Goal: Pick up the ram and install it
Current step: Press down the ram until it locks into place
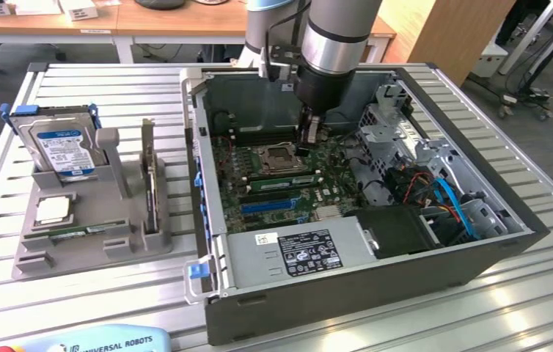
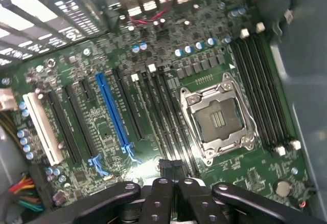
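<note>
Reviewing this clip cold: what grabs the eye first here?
The open computer case on the slatted table, with the arm's gripper reaching down inside over the green motherboard, near the empty CPU socket. At the exterior view's left, a grey holder carries a blue-labelled hard drive.

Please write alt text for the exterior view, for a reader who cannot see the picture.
A robot arm reaches down into an open computer case, its gripper shut just above the green motherboard beside the CPU socket. At the exterior view's left, a grey holder on the slatted table carries a hard drive.
</note>
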